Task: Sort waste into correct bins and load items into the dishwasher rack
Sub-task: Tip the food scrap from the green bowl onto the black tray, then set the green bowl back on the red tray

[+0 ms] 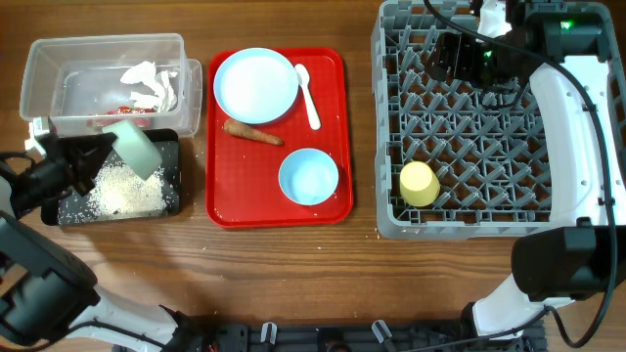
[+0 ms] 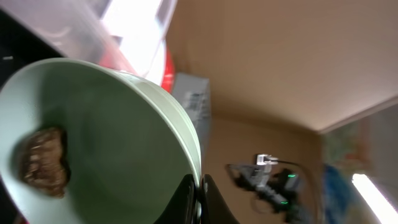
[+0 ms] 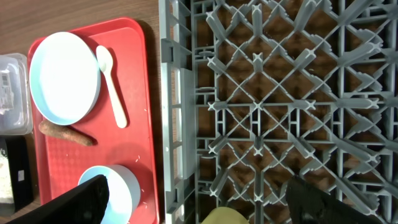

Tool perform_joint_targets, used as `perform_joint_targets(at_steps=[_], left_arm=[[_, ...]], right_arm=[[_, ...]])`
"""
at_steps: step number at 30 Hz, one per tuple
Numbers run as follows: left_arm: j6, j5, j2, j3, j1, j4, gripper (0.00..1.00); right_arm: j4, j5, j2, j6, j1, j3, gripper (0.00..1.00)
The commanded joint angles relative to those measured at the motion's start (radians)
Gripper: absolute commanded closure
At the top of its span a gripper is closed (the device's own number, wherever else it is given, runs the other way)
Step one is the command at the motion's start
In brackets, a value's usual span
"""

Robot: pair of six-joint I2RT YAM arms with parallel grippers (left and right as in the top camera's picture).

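The worktop [image 1: 293, 264] is brown wood grain with a low sheen. The red tray [image 1: 333, 108] is smooth, glossy plastic. The dishwasher rack [image 1: 469, 205] is matt grey moulded plastic. The tub [image 1: 44, 68] is clear, shiny plastic and the black tray [image 1: 172, 156] is dull. The plate [image 1: 255, 85], blue bowl [image 1: 308, 176] and mint bowl [image 2: 118, 143] look smooth and faintly glossy. The spoon [image 1: 307, 95] is white plastic and the yellow cup [image 1: 419, 183] is matt. The tissue [image 1: 152, 83] is crumpled paper. The rice grains [image 1: 122, 191] look grainy, the dark food lump [image 2: 42, 163] rough, and the sausage stick [image 1: 252, 130] dull and uneven.

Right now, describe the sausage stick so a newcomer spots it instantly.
Find the red tray mid-table. Between its round plate and bowl lies the orange-brown stick. Only it is brown; the neighbouring spoon is white.
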Motion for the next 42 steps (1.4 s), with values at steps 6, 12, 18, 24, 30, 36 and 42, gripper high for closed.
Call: perform_joint_targets(at_steps=[6, 12, 18, 24, 30, 36, 42], left_arm=[[0.045, 0.186, 0.023, 0.011, 0.004, -0.07, 0.96], [0.046, 0.223, 0.023, 0.012, 0.004, -0.104, 0.96], [0.182, 0.216, -0.018, 0.012, -0.084, -0.182, 0.96], [0.248, -0.129, -0.073, 0.012, -0.448, -0.159, 0.96], [-0.218, -0.711, -0.073, 0.012, -0.773, 0.058, 0.96], [-0.428, -0.994, -0.073, 0.012, -0.914, 0.088, 0.96], [-0.431, -1.0, -0.073, 0.012, -1.064, 0.092, 0.89]], right_arm=[[-0.002, -0.01, -0.026, -0.018, 0.001, 0.023, 0.08], [-0.006, -0.01, -0.026, -0.018, 0.001, 0.023, 0.07], [-0.006, -0.01, -0.026, -0.017, 0.001, 0.023, 0.07], [-0.006, -0.01, -0.026, -0.018, 0.001, 0.023, 0.07], [-0.006, -0.01, -0.026, -0.018, 0.001, 0.023, 0.07], [-0.005, -0.01, -0.026, -0.018, 0.001, 0.023, 0.07], [-0.002, -0.01, -0.026, -0.018, 0.001, 0.023, 0.07]])
